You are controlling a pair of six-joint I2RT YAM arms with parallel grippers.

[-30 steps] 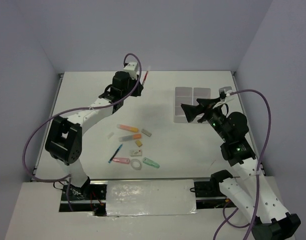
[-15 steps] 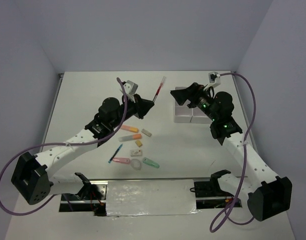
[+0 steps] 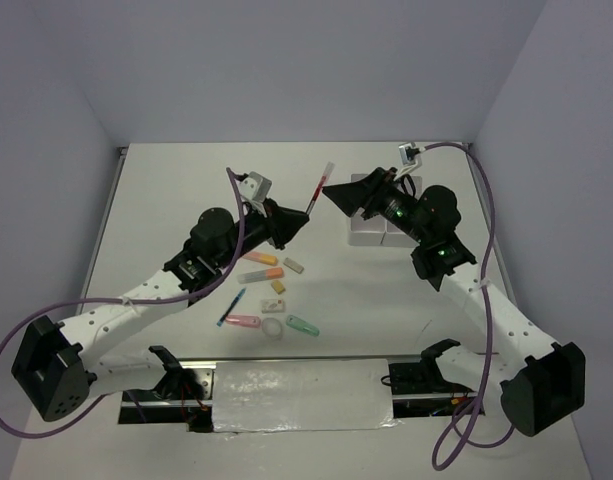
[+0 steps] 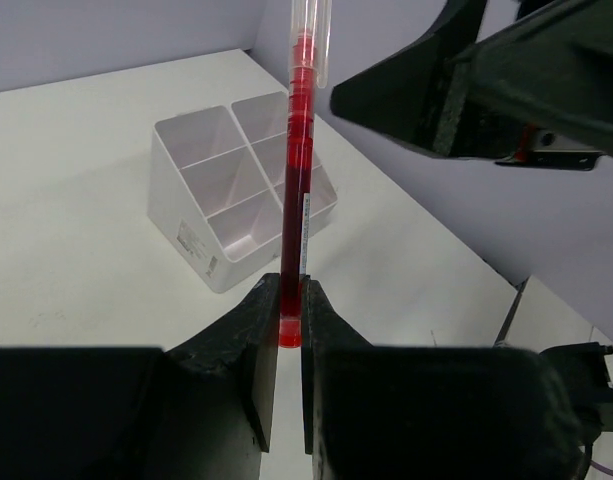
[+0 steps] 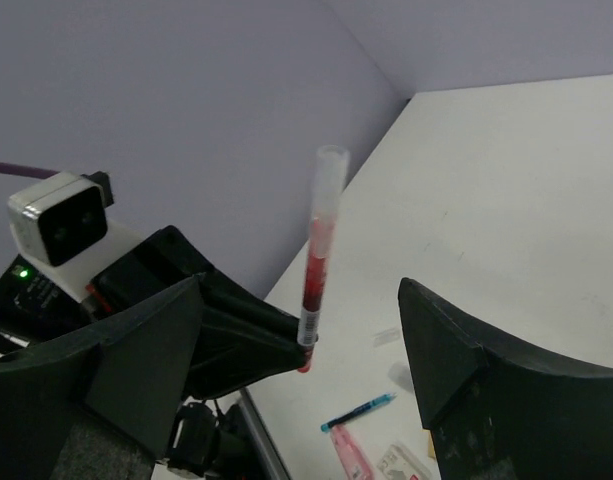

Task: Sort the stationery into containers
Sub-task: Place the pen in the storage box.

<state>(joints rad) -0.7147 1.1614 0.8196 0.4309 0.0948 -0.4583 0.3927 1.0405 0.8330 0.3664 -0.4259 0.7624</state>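
- Leftward goes the right claw (image 3: 332, 190) since half a second ago, nearer the red pen (image 3: 319, 187). The left claw (image 3: 302, 216) has barely shifted.
- The left claw is clamped on the pen's lower end and holds it upright above the tabletop (image 3: 176, 190).
- The right claw's fingers are spread wide, just beside the pen's upper half and not touching it.
- The containers (image 4: 181, 215) sit on the tabletop beyond the pen.
- The remaining stationery (image 3: 266, 290) lies clustered on the tabletop near the left arm.
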